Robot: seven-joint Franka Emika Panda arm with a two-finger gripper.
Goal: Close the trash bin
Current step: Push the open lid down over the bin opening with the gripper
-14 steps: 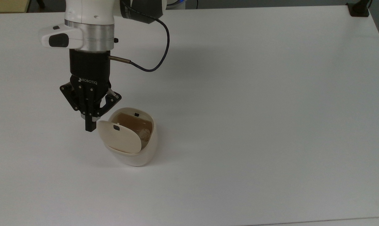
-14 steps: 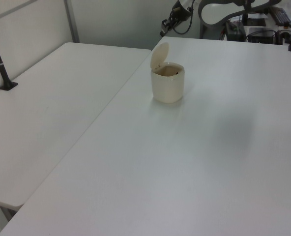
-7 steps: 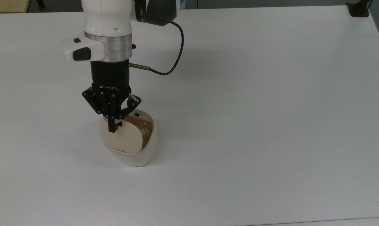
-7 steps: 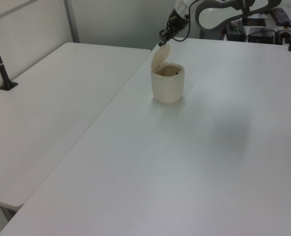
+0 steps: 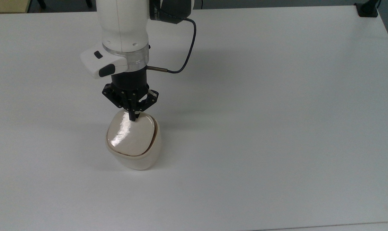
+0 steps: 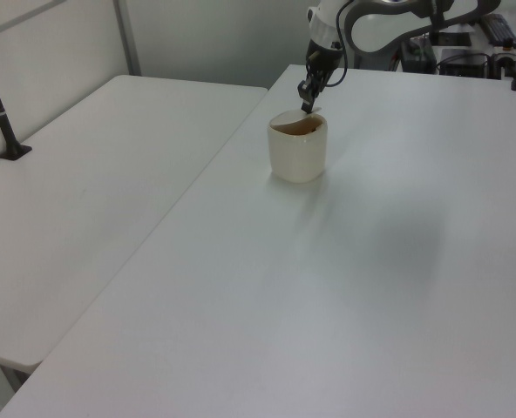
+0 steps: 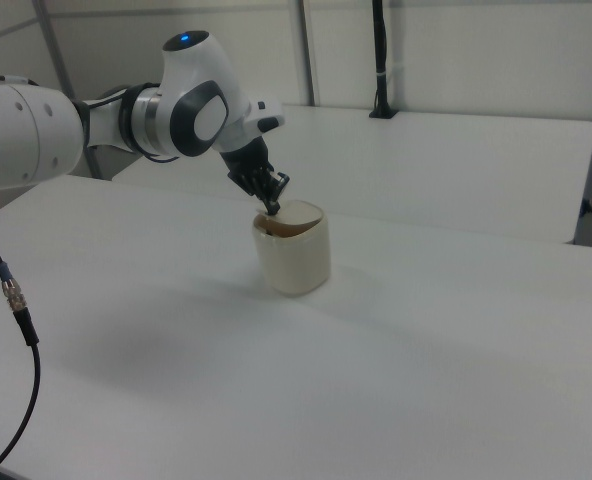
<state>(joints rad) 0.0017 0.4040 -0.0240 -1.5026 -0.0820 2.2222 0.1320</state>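
The cream-white trash bin (image 5: 134, 158) stands on the white table, left of centre in the top view. Its beige lid (image 5: 129, 136) lies almost flat over the opening. A thin dark gap shows along the rim on the top view's right. In the left view the lid (image 6: 290, 117) still slopes a little and brown inside shows under it. My gripper (image 5: 133, 117) is shut, empty, pointing down, with its tip touching the lid's far edge. It also rests on the bin (image 6: 297, 155) at its top in the left view, gripper (image 6: 307, 106), and in the right view, gripper (image 7: 272, 208), bin (image 7: 294, 258).
The white table (image 5: 261, 112) spreads wide around the bin. A black cable (image 5: 189, 48) loops from my wrist. A black clamp (image 5: 367, 9) sits at the top view's far right corner. A second table (image 6: 84, 192) adjoins in the left view, with a black post (image 6: 1, 109).
My gripper moved toward the top view's right and downward over the bin, pushing the lid from standing upright to nearly flat on the rim.
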